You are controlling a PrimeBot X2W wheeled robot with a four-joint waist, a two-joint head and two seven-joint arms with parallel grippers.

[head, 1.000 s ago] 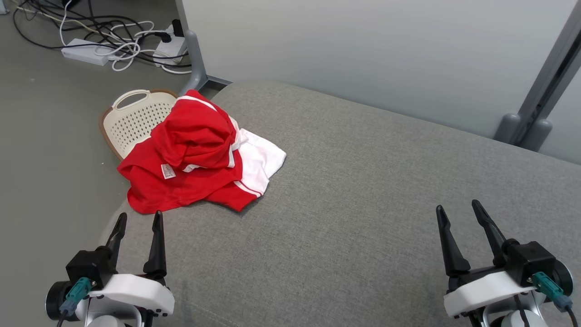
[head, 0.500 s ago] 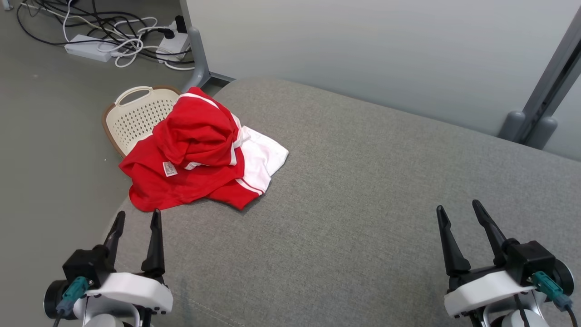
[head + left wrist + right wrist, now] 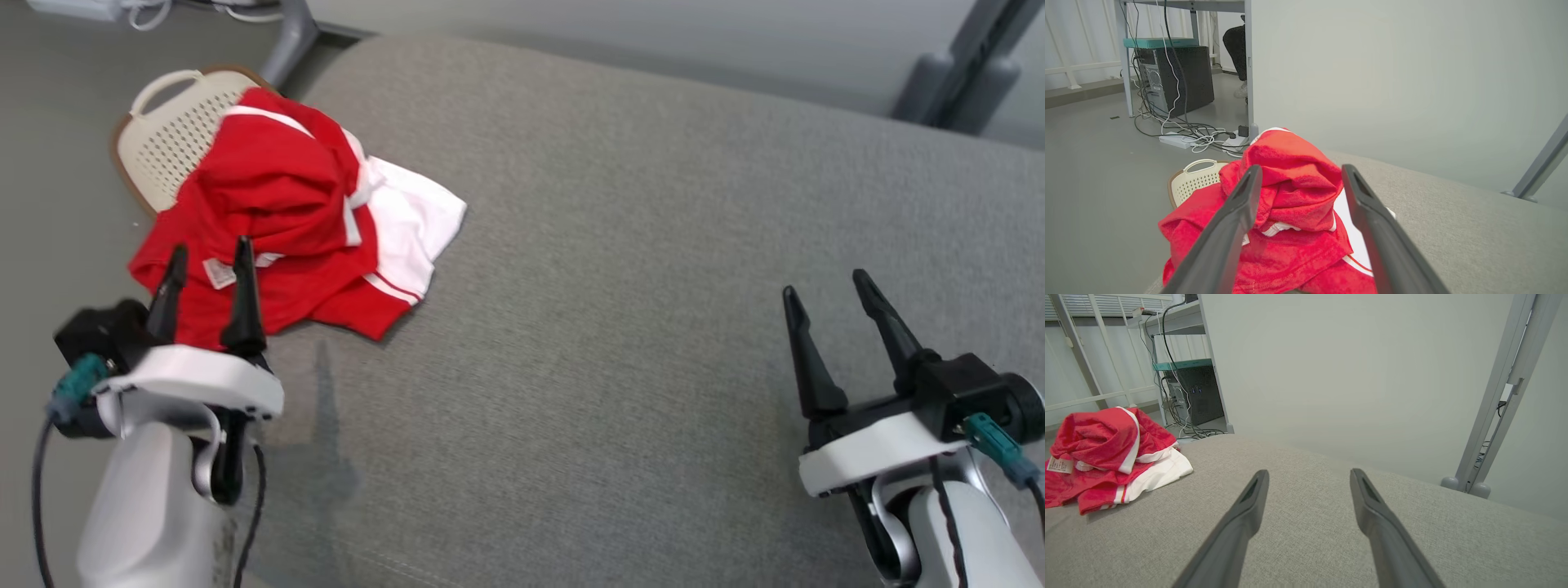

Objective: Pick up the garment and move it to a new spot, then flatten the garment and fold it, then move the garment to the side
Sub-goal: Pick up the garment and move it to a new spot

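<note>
Step in hand: reaching for the garment, pick-up not yet done. It is lying crumpled, red with white panels, at the far left corner of the grey cushion, 1 edge hanging over a cream basket on the floor beside it.

The left gripper is hovering at the garment's near edge, its 2 fingers spread wide and holding nothing. In the left wrist view they are framing the tall red hump. The right gripper is idling well apart over bare cushion, fingers also wide and empty.

To do it well, I judge the left fingers should be straddling a thick fold of the hump, not the flat single layer, and sinking into the cloth before closing (thin edges slip out). Lifting straight up first should be keeping the overhanging edge from dragging on the basket.

Versus 1 second ago: the whole head picture is sitting higher, so the camera is tilting, not the garment moving. Its crumple is looking the same. The left gripper was short of the garment then and is now overlapping its near edge. Both openings are staying wide.
</note>
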